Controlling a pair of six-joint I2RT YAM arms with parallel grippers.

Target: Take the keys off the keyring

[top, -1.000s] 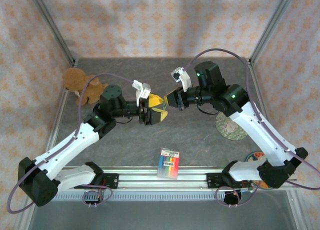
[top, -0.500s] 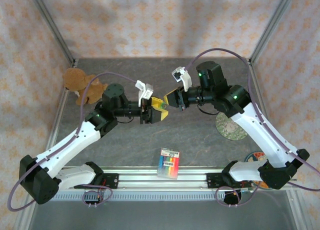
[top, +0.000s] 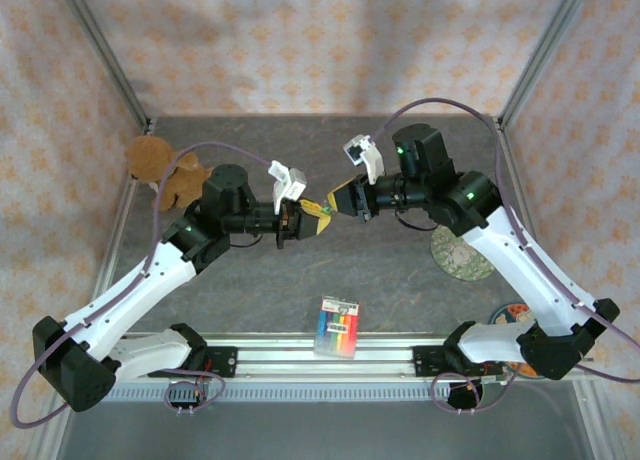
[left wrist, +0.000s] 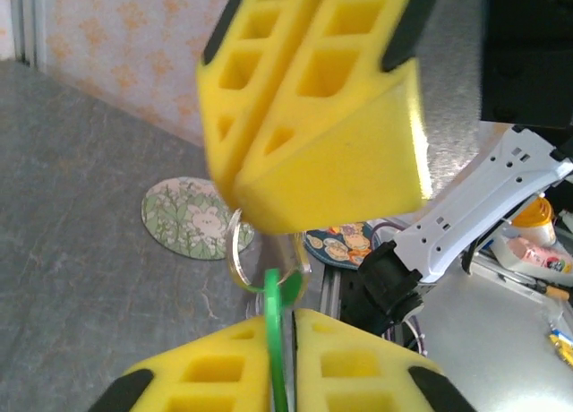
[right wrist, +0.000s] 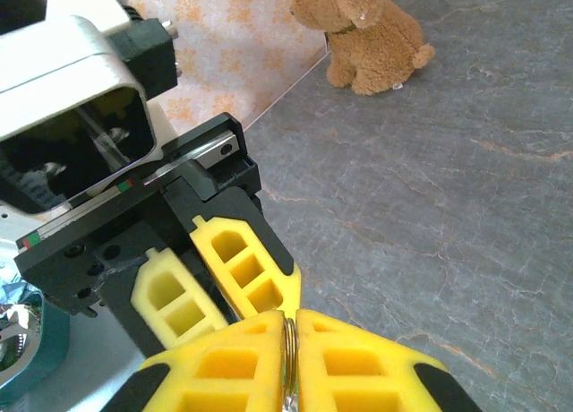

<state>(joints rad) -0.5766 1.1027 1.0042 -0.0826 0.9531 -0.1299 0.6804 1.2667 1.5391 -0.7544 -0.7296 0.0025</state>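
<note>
In closed left gripper (left wrist: pixel 283 324), green-headed key (left wrist: pixel 272 345); in closed right gripper (right wrist: pixel 291 330), keyring (right wrist: pixel 289 340); tips adjacent, mid-air.

Both arms reach inward mid-air, left claw (top: pixel 312 223) and right claw (top: pixel 336 201) pinched closed, tips close together

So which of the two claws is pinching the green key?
The left claw, on the arm nearer the teddy: the green key sits between its yellow fingers. The right claw clamps the metal ring instead.
</note>
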